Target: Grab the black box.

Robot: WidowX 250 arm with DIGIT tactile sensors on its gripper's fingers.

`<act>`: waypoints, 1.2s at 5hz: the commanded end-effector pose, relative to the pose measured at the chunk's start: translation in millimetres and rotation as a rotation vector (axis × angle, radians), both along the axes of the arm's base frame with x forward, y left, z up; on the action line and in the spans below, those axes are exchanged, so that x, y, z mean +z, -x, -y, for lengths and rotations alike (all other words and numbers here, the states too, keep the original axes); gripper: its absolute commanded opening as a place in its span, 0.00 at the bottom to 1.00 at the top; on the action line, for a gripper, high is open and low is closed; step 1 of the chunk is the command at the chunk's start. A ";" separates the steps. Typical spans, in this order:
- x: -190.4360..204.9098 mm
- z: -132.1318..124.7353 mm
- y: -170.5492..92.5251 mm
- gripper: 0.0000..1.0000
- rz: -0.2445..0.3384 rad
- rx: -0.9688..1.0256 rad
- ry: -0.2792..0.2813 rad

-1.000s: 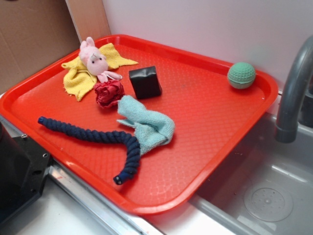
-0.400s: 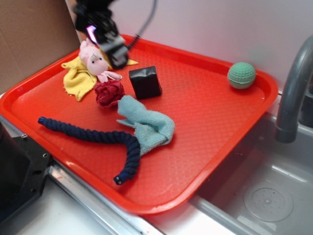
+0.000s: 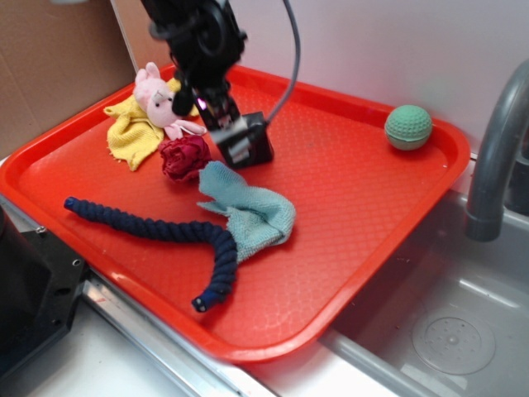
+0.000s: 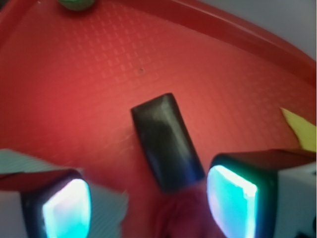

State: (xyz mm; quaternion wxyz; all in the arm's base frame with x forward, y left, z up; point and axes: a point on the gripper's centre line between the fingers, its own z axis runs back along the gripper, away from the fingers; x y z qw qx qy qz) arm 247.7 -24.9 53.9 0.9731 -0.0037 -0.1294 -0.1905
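Lowered fingers (image 4: 233, 198) (spread) astride black box (image 4: 166, 141)

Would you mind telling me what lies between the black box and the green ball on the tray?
Nothing: in the exterior view the stretch of red tray between the black box and the green ball is bare.
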 end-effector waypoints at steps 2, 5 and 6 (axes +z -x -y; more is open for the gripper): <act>-27.4 -18.1 -21.5 0.00 -0.030 0.023 0.078; 69.7 -39.7 10.8 1.00 -0.066 -0.043 0.155; 85.8 -38.7 -2.6 1.00 -0.050 -0.168 0.079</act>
